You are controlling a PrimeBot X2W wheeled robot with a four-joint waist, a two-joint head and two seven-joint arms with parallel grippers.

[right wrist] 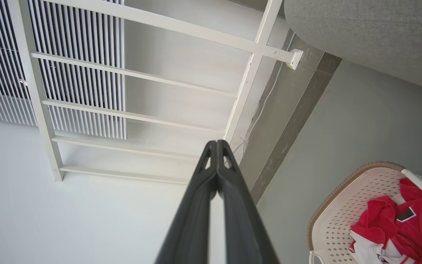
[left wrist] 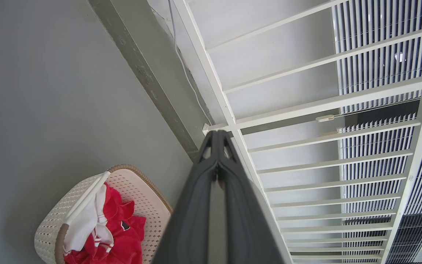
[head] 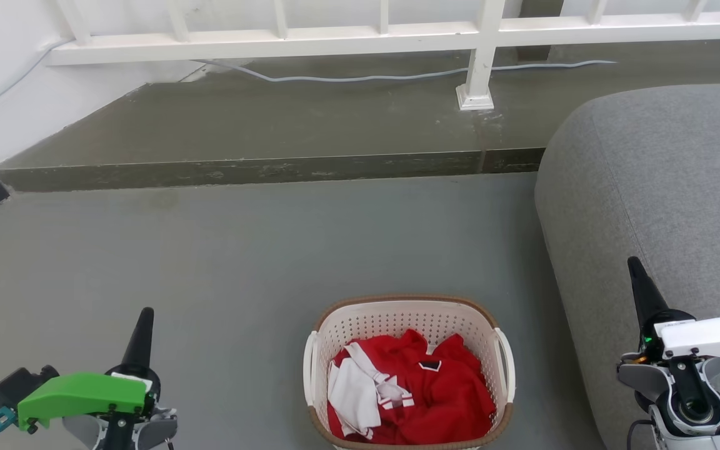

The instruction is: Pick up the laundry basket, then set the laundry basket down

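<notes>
Here, the grey floor (head: pixel 210 262) takes up most of the head view, with a grey sofa (head: pixel 660 187) at the right. The laundry basket (head: pixel 397 320) stands on the floor near the sofa, holding red and white clothes (head: pixel 435 387). It lies between the left claw (head: pixel 146 312) and the right claw (head: pixel 635 264), touching neither. Each claw's fingers are pressed together on nothing.
</notes>
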